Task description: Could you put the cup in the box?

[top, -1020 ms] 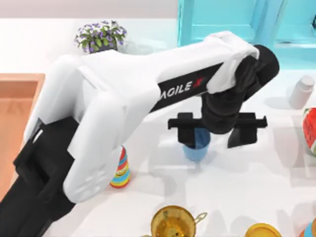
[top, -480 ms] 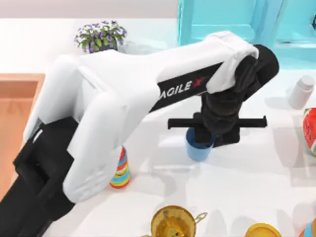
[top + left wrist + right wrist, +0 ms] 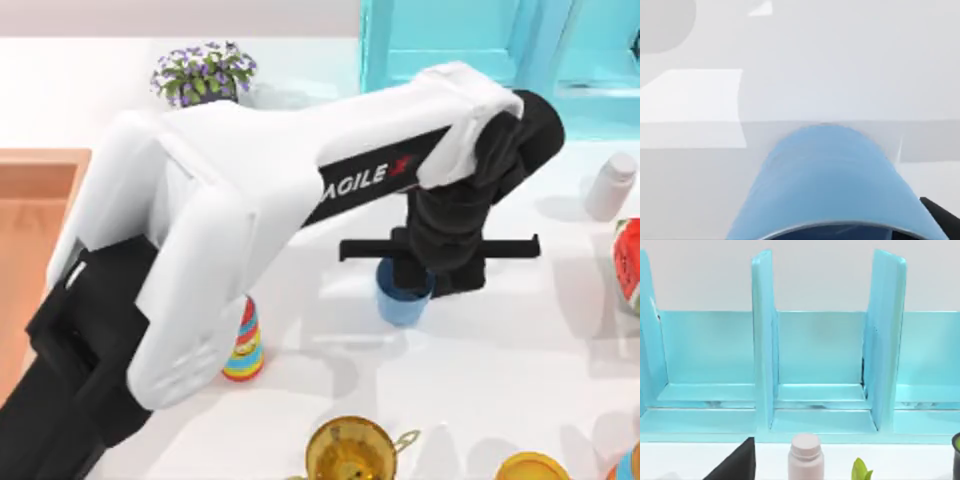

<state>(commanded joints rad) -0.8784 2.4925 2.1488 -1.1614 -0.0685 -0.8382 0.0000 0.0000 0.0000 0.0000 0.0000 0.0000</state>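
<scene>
From above, the left arm reaches across the white bench from the left side toward the middle. Its left end effector points down over the cup, a small blue tumbler standing upright near the bench's centre, somewhat toward the far edge. The black fingers are drawn in narrow against the cup's rim and appear to clamp it, while the cup's base sits on or just above the bench; which one cannot be told. The box, orange-tan with a thick rim, lies at the left edge, well apart from the cup. A potted plant with purple flowers stands near the far edge, and the teal cabinet stands along the far edge to its right. A striped cone toy stands close beside the arm's white link, a gold trophy cup sits at the near edge, and a white bottle stands toward the right edge.

In the left wrist view the cup sits very close, its blue wall rising from the white bench, with a dark fingertip at its side.

The right wrist view looks at the cabinet with its open compartments, the bottle standing in front of it. Whether the right end effector is wide or narrow cannot be told.
</scene>
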